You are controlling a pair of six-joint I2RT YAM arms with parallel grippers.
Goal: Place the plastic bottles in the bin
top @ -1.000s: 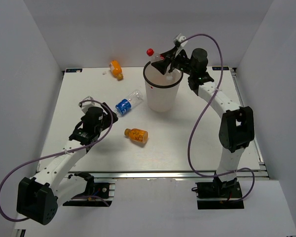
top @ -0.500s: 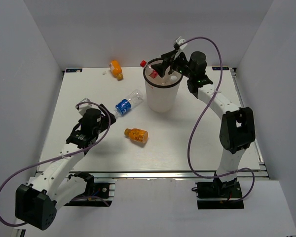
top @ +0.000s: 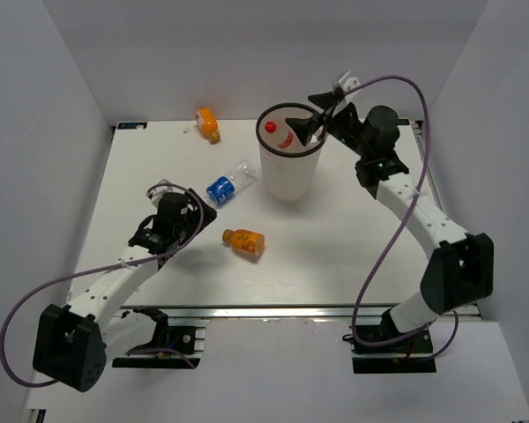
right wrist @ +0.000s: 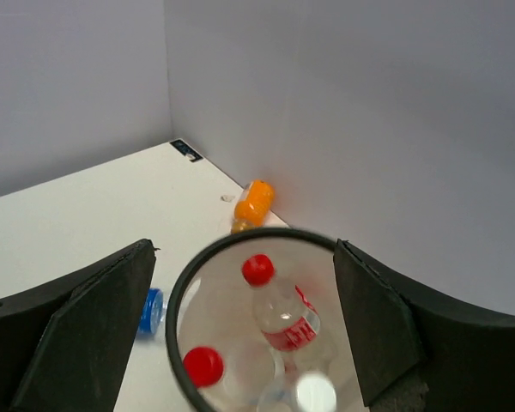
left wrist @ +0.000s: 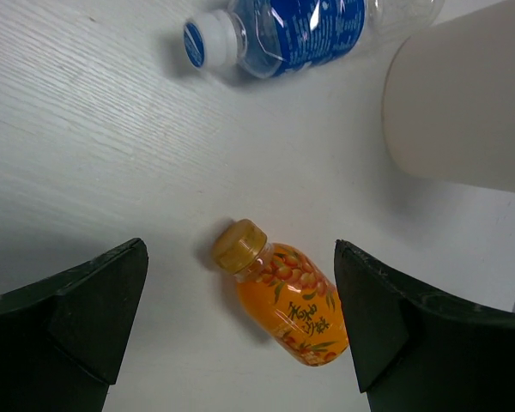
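The right gripper (top: 307,115) has dropped the red-capped bottle (right wrist: 283,322) into the bin (top: 286,181) and drawn back to the rim's 2 o'clock, jaws wide and empty. That makes three bottles in, judging by caps: this one, another red cap (right wrist: 204,365) and a white cap (right wrist: 313,393). Three remain on the table (top: 335,247): a blue bottle (top: 225,186) at the bin's 9 o'clock, an orange bottle (top: 244,241) at 7 in front of the left gripper (left wrist: 240,251), whose jaws are open, and a second orange bottle (top: 209,124) at 10.

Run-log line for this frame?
left end effector: open, facing near orange bottle | right end effector: open, at bin rim | binned bottles: three | loose: three
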